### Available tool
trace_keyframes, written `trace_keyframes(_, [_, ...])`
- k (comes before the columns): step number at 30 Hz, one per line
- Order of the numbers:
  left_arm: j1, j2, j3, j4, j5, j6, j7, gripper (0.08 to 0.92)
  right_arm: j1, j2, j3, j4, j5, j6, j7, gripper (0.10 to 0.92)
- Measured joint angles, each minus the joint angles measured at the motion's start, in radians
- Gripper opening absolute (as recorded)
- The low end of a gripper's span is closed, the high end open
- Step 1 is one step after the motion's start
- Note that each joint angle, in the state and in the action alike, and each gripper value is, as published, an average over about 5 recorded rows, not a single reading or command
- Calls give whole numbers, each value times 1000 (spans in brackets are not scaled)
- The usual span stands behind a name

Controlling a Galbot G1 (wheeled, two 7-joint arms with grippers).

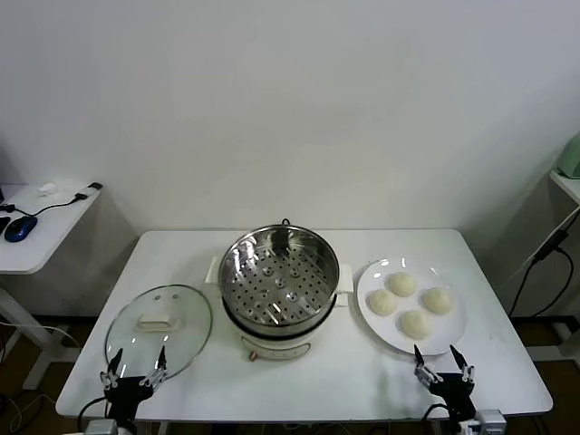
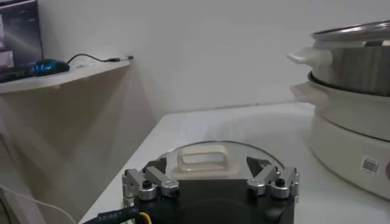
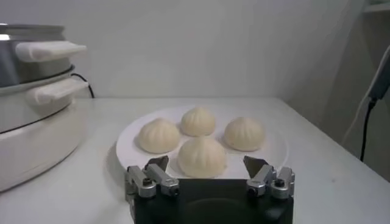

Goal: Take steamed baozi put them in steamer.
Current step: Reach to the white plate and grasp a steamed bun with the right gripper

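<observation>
Resting on a plate [image 1: 449, 340], four smooth (seemingly pleated) baozi [image 1: 415, 323].

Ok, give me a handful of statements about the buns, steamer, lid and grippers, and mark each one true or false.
1. Four steamed baozi lie on the white plate. True.
2. The steamer already holds one bun. False: its perforated tray is bare.
3. The glass lid sits on the steamer. False: it lies flat on the table, on the steamer's left.
4. The right gripper is open, at the table's near edge just short of the plate. True.
5. The left gripper grips the lid's handle. False: its jaws are open and hold nothing, at the lid's near edge.
</observation>
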Motion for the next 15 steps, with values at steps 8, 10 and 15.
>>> trace_keyframes(8, [2, 3, 0, -14, 0, 4, 6, 823, 160, -97, -24, 12, -11, -112, 9, 823])
trace_keyframes(10, [4, 7, 0, -18, 0, 4, 7, 823, 227, -145, -45, -7, -19, -144, -4, 823])
trace_keyframes(15, [9, 16, 0, -23, 0, 2, 10, 823, 421, -302, -146, -76, -42, -212, -109, 823])
